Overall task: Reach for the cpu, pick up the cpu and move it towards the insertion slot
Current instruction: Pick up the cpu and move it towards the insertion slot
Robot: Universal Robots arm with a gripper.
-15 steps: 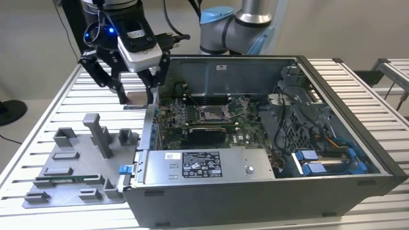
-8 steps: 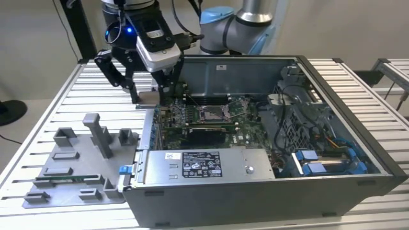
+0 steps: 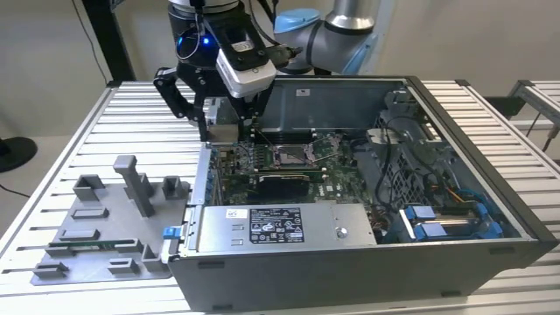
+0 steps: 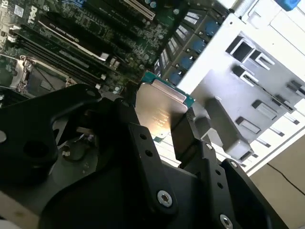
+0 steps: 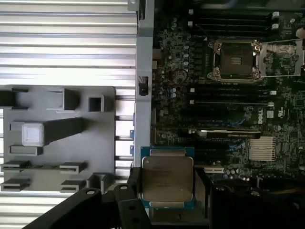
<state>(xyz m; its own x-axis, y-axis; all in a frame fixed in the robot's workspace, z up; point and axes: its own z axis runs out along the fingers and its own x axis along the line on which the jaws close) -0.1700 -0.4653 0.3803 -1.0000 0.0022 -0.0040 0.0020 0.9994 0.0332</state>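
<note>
The cpu (image 5: pixel 167 176) is a pale silvery square plate with a green edge. My gripper (image 5: pixel 167 185) is shut on it, with one black finger on each side. The second wrist view shows the cpu (image 4: pixel 159 112) clamped the same way between the two black fingers (image 4: pixel 131 125). In the exterior view the gripper (image 3: pixel 223 134) hangs with the cpu (image 3: pixel 224 134) over the case's wall on the exterior view's left. The insertion slot (image 3: pixel 293 154) is a silver-framed socket with a dark centre on the motherboard. It lies apart from the held cpu, inside the case, and its frame (image 5: pixel 235 59) stands open.
The open computer case (image 3: pixel 368 262) holds the motherboard, a power supply (image 3: pixel 275 226) and cables. A grey plastic fixture (image 3: pixel 96 223) with posts and recesses sits on the slatted table on the exterior view's left, with a thin green memory stick (image 3: pixel 88 245) in it.
</note>
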